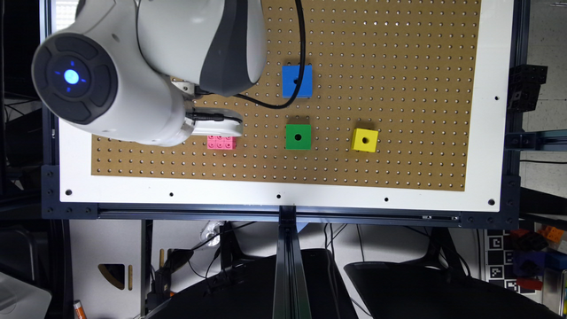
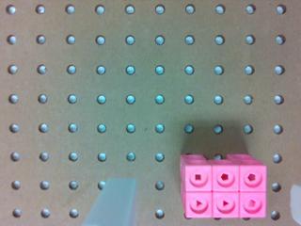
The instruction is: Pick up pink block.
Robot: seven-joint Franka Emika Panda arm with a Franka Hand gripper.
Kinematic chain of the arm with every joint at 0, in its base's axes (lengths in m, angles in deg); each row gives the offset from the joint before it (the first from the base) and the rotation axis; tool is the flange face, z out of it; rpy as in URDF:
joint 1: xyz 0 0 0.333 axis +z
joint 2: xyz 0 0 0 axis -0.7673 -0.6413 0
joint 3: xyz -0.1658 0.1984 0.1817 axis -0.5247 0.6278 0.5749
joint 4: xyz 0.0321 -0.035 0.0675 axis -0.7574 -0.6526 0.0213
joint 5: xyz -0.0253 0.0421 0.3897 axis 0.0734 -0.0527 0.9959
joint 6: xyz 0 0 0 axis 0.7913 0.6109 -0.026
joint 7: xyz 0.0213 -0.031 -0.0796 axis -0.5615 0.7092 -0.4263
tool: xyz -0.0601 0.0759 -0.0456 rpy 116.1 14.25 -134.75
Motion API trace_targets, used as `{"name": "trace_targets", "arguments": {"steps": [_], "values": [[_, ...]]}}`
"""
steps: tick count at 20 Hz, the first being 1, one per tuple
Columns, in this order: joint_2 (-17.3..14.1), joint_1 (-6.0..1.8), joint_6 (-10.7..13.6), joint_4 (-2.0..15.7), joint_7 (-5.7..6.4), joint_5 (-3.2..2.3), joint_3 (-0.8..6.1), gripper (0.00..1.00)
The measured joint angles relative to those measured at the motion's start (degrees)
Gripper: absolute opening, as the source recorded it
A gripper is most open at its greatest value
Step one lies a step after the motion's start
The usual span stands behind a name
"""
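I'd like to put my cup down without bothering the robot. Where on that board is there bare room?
Bare pegboard lies past the yellow cube, toward the exterior view's right, and above it. It is crowded at the left, where the arm hangs over the pink block, with the blue cube and green cube nearby.

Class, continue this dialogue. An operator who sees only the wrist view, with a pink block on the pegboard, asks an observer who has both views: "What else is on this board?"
Observer: Three cubes: a blue cube, a green cube and a yellow cube.
Operator: Which one is nearest?
Observer: The green cube. It sits to the exterior view's right of the pink block, apart from it.
Operator: What hangs over it?
Observer: The white end effector. It overlaps the pink block's upper edge in the exterior view.
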Motion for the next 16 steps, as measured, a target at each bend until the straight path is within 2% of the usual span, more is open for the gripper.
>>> {"name": "trace_targets", "arguments": {"steps": [2,4,5,6,11,16], "values": [[-1.43,0.00,-1.23,0.21,0.00,0.00,0.08,1.00],[-1.94,0.02,-1.32,0.63,0.01,0.01,0.19,1.00],[-1.97,0.06,-1.31,0.78,0.07,0.03,0.35,1.00],[-1.97,0.09,-1.31,0.94,0.33,0.03,0.79,1.00],[-1.97,0.21,-1.31,1.24,0.86,0.03,1.75,1.00],[-3.56,0.21,-2.18,1.25,0.87,0.03,1.90,1.00]]}}
